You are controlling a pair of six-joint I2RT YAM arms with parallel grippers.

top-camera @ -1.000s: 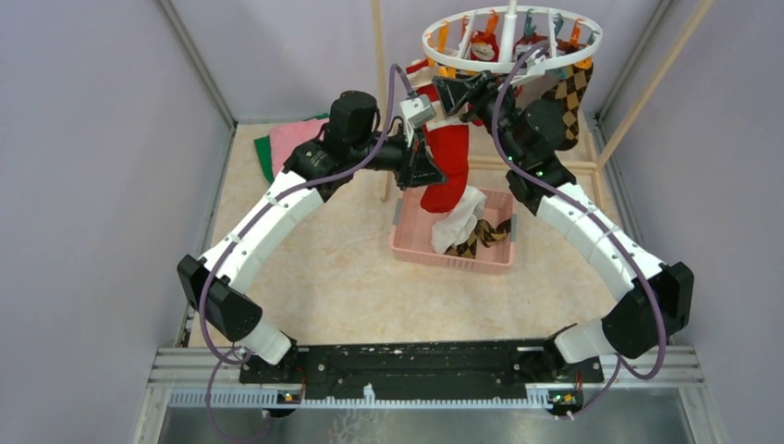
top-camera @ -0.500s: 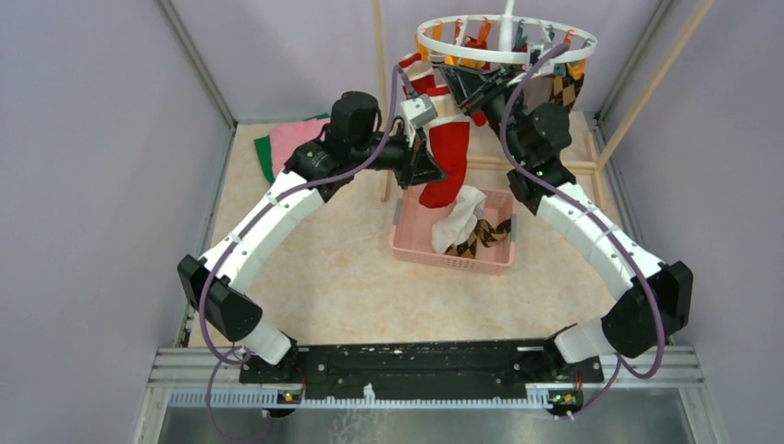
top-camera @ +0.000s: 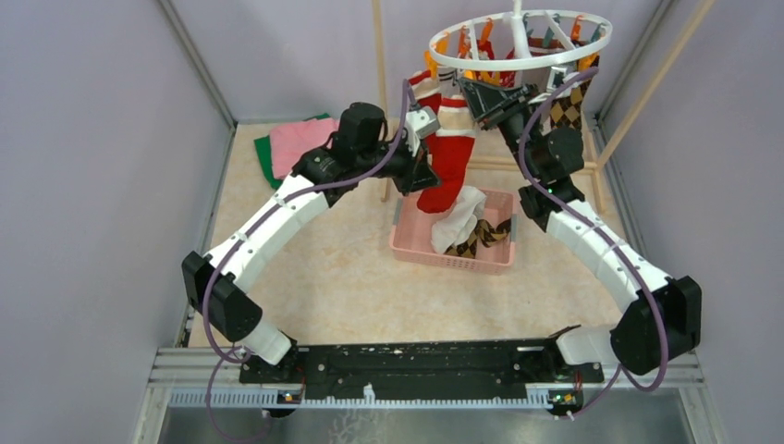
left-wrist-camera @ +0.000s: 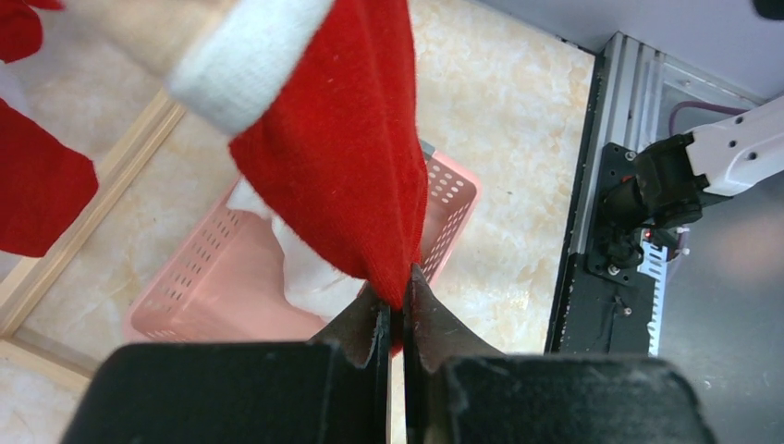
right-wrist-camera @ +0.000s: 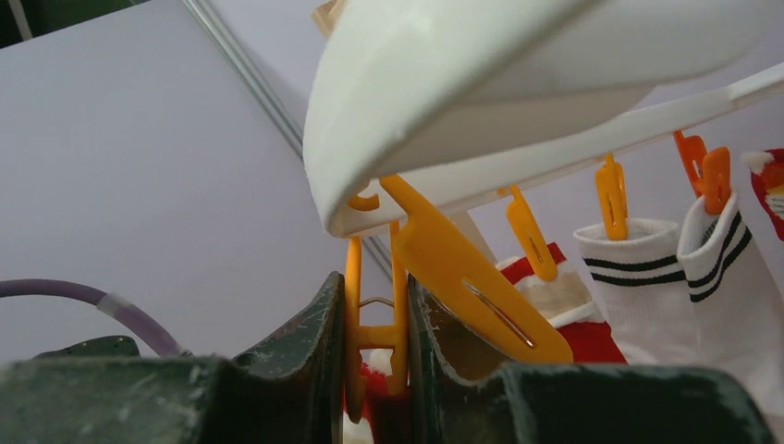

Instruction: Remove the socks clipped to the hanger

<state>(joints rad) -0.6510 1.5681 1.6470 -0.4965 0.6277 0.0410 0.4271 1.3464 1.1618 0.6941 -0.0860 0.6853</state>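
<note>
top external view: two socks already lie in the pink basket (top-camera: 444, 259) at centre; several more hang from the hanger (top-camera: 504, 67) at upper right; left tool (left-wrist-camera: 393, 296) is clenched on the red sock (left-wrist-camera: 342, 166); right tool (right-wrist-camera: 374, 305) pinches an orange clip (right-wrist-camera: 374, 335); wooden rack posts (top-camera: 379, 92) crowd close.

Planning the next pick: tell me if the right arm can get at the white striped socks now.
Probably not yet: the right gripper is clamped on an orange clip; the white striped socks hang close by, unblocked.
</note>
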